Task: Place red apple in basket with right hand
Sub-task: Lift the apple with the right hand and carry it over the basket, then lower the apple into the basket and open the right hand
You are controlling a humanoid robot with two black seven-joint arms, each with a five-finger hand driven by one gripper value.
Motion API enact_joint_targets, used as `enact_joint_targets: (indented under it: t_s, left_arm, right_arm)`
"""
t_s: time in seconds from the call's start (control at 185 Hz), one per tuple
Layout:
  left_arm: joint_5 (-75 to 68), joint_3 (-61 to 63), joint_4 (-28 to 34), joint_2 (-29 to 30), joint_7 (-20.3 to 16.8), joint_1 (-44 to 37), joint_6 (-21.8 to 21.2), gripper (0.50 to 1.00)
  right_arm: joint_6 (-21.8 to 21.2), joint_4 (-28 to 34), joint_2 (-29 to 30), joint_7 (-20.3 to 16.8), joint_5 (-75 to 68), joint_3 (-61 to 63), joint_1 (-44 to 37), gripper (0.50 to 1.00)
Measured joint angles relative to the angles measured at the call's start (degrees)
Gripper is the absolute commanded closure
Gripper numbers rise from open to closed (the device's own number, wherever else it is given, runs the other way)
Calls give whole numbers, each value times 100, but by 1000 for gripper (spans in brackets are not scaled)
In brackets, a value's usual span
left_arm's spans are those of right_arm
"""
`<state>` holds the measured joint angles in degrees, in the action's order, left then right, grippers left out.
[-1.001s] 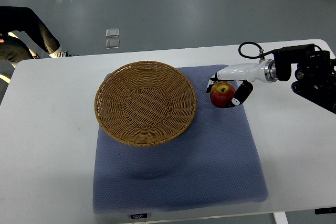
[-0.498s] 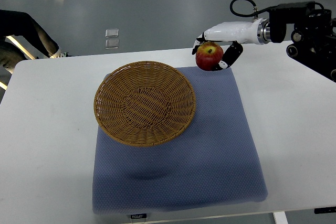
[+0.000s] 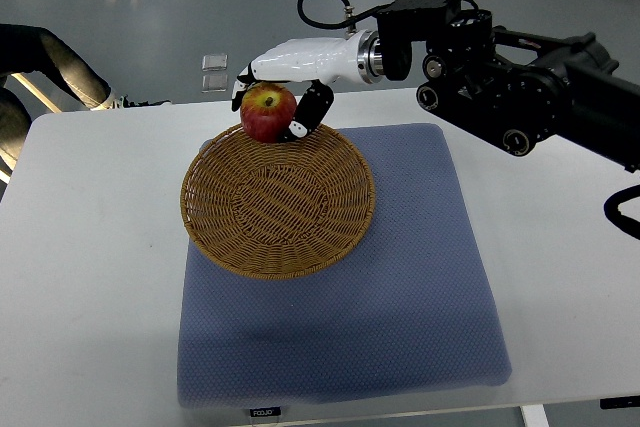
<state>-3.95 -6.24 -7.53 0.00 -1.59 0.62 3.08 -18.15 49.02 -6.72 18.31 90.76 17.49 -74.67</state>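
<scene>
White-and-black right hand [image 3: 283, 97] closed around round red-yellow apple [image 3: 267, 113] — fingers curled over top and side, fruit fully gripped, held up off everything. Round woven wicker basket [image 3: 277, 197] directly below and toward the robot from hand; apple hangs over far rim, not yet over centre. Needs short carry inward, then release. Basket sits on blue-grey textured mat [image 3: 400, 327] — small label at near edge, unreadable. Left hand out of view.
</scene>
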Motion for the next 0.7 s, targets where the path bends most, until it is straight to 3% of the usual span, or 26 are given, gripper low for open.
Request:
enact_joint_targets:
  t_s: [0.27, 0.671, 0.698]
  left_arm:
    - [3, 0, 0, 0, 0, 0, 0, 500]
    - [-1, 0, -2, 0, 2, -1, 0, 500]
    - [-1, 0, -2, 0, 2, -1, 0, 500]
  right_arm:
    - [72, -733, 605, 3, 4, 0, 412, 801]
    - [345, -1204, 672, -4, 20, -84, 942, 781]
    - [357, -1210, 672, -4, 21, -85, 959, 762]
